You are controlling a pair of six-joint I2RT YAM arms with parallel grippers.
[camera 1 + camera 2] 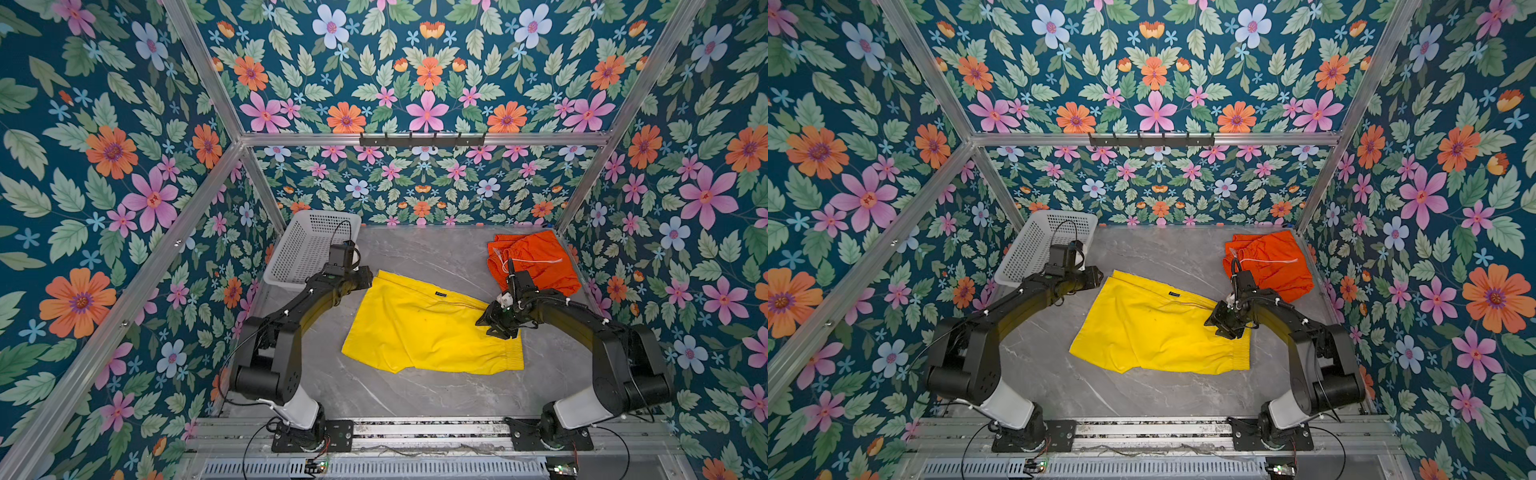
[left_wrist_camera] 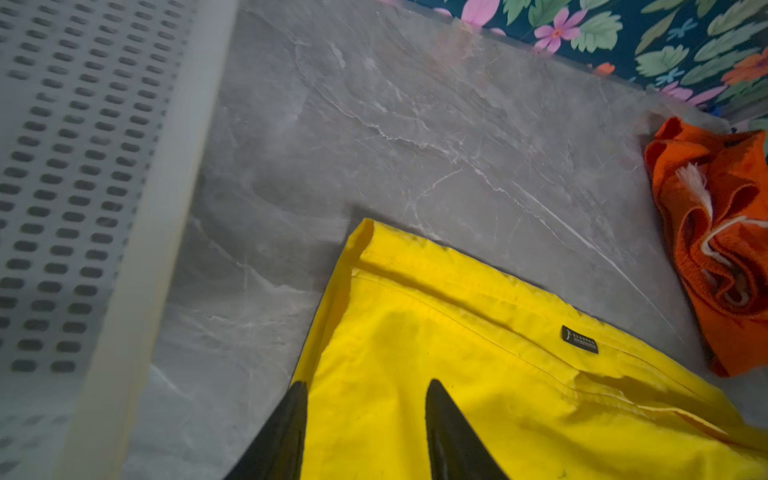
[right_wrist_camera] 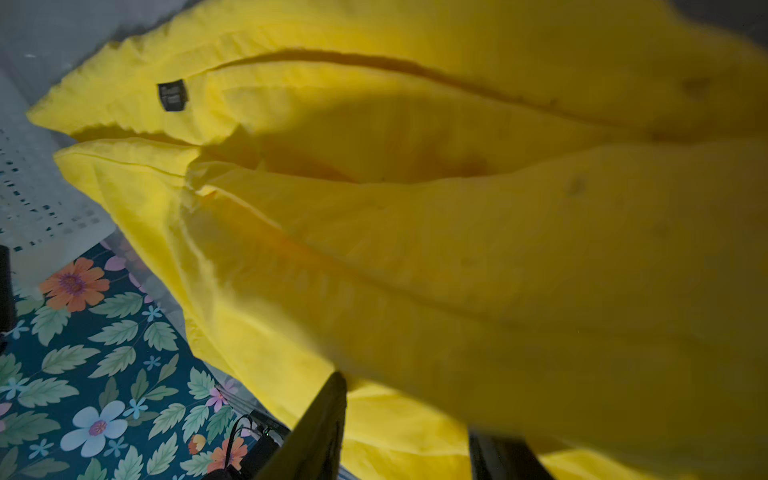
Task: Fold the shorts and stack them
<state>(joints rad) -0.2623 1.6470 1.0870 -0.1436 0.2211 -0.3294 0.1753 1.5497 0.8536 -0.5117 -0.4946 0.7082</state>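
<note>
The yellow shorts [image 1: 419, 328] [image 1: 1150, 328] lie spread flat mid-table, gathered waistband to the right. My left gripper [image 1: 368, 277] [image 1: 1098, 274] is at their far left corner. In the left wrist view it [image 2: 368, 384] stands open just over the yellow cloth [image 2: 457, 395], one finger at the hem edge. My right gripper [image 1: 500, 332] [image 1: 1227, 332] is at the waistband's far end. In the right wrist view its jaws [image 3: 409, 407] stand apart, with a raised yellow fold [image 3: 415, 208] draped over one finger. The orange shorts [image 1: 540, 257] [image 1: 1275, 266] [image 2: 727, 249] lie crumpled at the back right, white drawstring showing.
A white perforated basket [image 1: 307, 245] [image 1: 1038, 245] [image 2: 83, 166] stands at the back left, close behind the left arm. Floral walls and aluminium posts close in the grey marble table [image 1: 415, 395] on three sides. A hook rail [image 1: 422, 139] hangs on the back wall.
</note>
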